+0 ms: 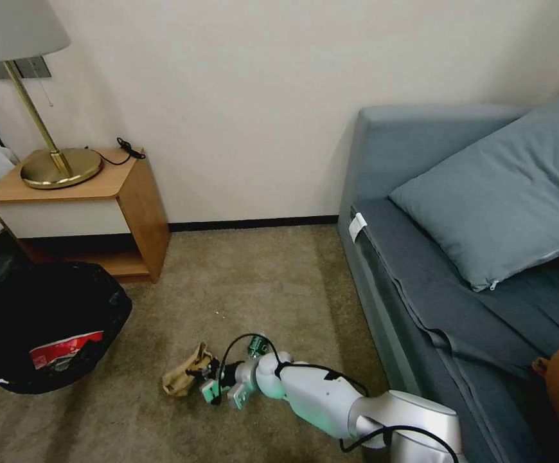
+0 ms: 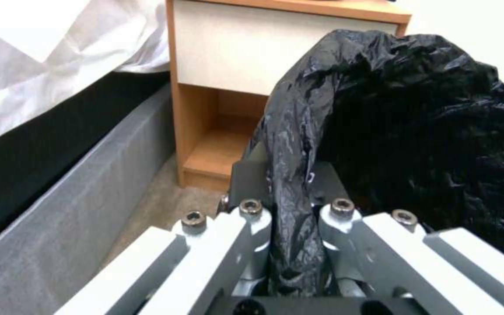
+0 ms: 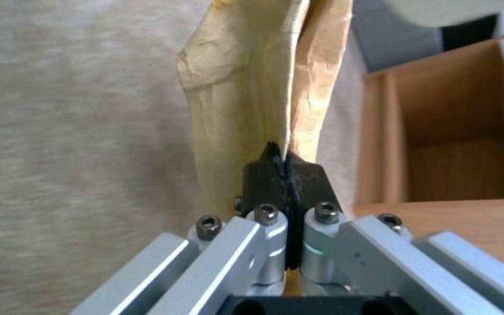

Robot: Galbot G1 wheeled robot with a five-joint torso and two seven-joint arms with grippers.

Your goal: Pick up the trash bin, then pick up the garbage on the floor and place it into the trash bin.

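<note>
- Currently, right gripper (image 3: 286, 168): clamped on tan paper scrap (image 3: 252, 87), just right of trash bin (image 1: 42, 321);
- left gripper (image 2: 290, 175): pinching the trash bin's black-bagged rim.

A trash bin (image 1: 42, 328) sits at about eight o'clock in the head view, near the left edge. Its glossy black bag spreads wide over the rim, hiding the bin's walls. Inside the opening lies a red-and-white wrapper (image 1: 66, 347), partly sunk in the crinkled black plastic.

At about six o'clock on the carpet lies a tan paper scrap (image 1: 183, 378), creased and folded, with a pale yellowish face and a browner face. In the right wrist view the tan paper scrap (image 3: 252, 87) stands up in folds.

Just beside it, toward its three o'clock, a small green-labelled bottle (image 1: 256, 347) rests on the carpet, partly hidden.
</note>
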